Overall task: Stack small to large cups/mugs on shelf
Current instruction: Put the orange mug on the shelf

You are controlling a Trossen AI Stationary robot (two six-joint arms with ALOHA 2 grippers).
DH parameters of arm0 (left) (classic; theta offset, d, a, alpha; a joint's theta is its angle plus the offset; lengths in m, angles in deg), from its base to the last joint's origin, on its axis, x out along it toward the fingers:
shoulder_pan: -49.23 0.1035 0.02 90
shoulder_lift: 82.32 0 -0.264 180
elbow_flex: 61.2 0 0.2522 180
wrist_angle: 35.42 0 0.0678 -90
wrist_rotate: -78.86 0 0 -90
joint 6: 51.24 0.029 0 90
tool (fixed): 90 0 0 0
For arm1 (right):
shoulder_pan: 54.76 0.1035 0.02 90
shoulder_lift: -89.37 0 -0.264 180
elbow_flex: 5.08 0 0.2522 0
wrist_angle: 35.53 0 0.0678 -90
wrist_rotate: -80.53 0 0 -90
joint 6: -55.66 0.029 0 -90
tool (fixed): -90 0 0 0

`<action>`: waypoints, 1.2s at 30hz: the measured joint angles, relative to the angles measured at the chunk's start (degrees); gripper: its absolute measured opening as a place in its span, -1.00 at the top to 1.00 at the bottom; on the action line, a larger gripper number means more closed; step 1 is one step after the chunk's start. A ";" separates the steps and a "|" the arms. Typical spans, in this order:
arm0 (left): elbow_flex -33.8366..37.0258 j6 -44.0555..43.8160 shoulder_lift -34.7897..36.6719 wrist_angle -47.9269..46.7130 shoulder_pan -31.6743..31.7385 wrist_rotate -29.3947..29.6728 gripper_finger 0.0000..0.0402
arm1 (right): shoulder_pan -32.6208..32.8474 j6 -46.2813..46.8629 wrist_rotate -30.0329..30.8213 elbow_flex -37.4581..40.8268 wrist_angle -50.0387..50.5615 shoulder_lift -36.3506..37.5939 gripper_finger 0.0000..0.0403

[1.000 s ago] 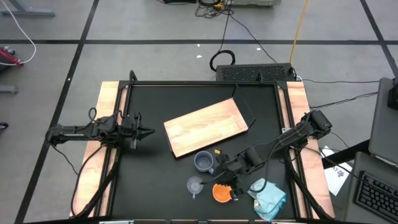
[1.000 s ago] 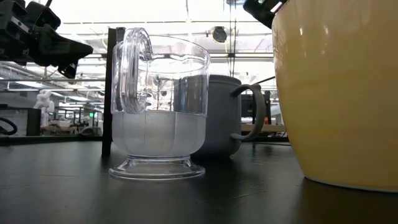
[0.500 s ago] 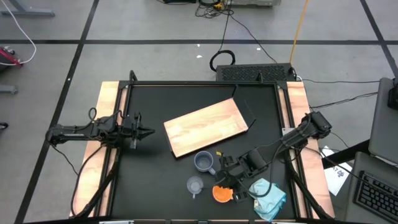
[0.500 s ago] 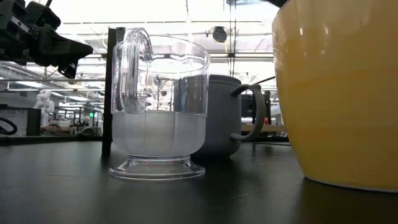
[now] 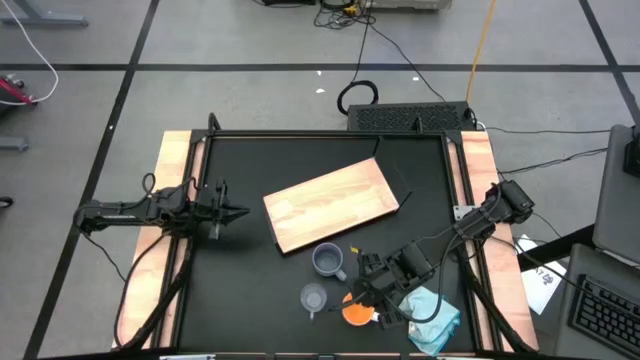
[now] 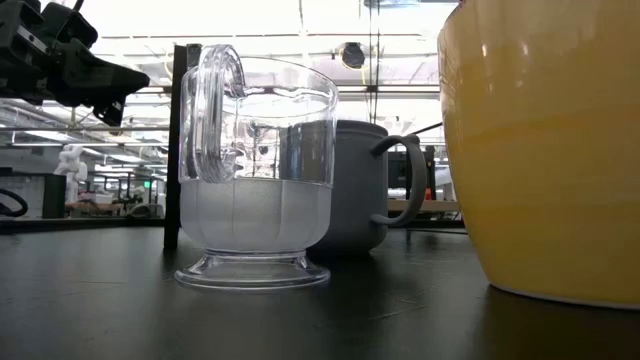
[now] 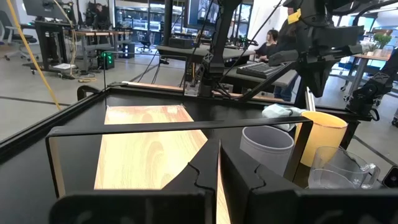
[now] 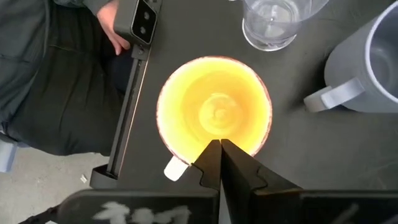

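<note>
my right claw [image 5: 372, 292], shut and empty, hovers over the orange mug [image 5: 354, 311] near the surface's front edge, beside glass cup [image 5: 313, 297] and grey mug [image 5: 327, 260]. shelf [image 5: 331, 203] bare. next: open, grasp a cup.

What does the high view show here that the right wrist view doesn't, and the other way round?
Only the high view shows the board, the cloth, the left gripper waiting shut at the table's left side, and the right arm reaching over the cups. Only the right wrist view shows the orange mug's inside from straight above, with the shut right gripper over its rim near the white handle, plus a person's hand beyond the table edge. Both show the orange mug, the grey mug and the glass cup standing apart on the black tabletop.
</note>
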 joint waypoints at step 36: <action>0.00 0.01 0.00 0.00 0.00 0.00 0.92 | -0.13 -3.03 0.22 0.00 -3.31 0.00 0.28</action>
